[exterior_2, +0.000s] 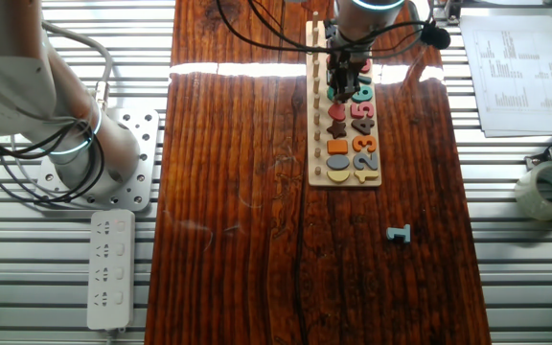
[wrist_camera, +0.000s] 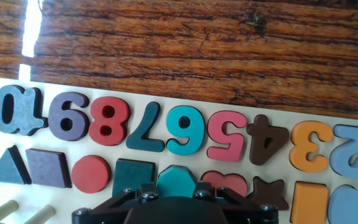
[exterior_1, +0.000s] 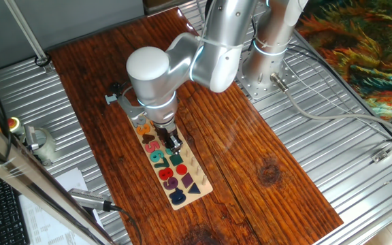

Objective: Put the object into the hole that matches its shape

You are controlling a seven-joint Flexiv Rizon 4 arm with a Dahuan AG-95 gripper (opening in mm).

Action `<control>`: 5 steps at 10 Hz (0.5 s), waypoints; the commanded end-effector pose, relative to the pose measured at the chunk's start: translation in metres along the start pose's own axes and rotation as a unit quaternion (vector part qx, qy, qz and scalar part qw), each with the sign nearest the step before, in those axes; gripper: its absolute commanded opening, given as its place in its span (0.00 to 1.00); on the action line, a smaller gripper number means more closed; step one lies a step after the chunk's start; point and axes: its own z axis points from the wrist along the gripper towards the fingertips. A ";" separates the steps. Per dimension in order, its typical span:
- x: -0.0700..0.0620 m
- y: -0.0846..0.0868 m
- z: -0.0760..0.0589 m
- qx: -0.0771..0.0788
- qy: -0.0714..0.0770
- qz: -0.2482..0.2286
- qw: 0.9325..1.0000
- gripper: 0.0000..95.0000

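Note:
The long light-wood puzzle board (exterior_1: 200, 182) lies on the dark wood table and carries coloured numbers and shapes. It also shows in the other fixed view (exterior_2: 311, 144) and the hand view (wrist_camera: 205, 166). My gripper (exterior_1: 174, 142) is low over the board's shape row, also seen in the other fixed view (exterior_2: 344, 80). In the hand view the teal-green angular piece (wrist_camera: 178, 179) sits between my fingers, in the shape row between a dark teal square (wrist_camera: 132, 177) and a red heart (wrist_camera: 224, 182). The fingers flank it closely. Its hole is hidden under the piece and gripper.
A small grey-blue angular piece (exterior_2: 399, 234) lies on the table beyond the board's end. A tape roll (exterior_2: 548, 188) and papers (exterior_2: 516, 67) lie on the metal bench beside the table. A power strip (exterior_2: 110, 268) lies near the arm's base (exterior_2: 94, 153).

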 end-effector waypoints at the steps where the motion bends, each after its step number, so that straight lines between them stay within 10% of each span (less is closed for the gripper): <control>1: 0.000 0.000 0.001 0.000 -0.001 0.002 1.000 0.00; 5: -0.001 0.000 0.001 0.000 0.000 0.007 1.000 0.00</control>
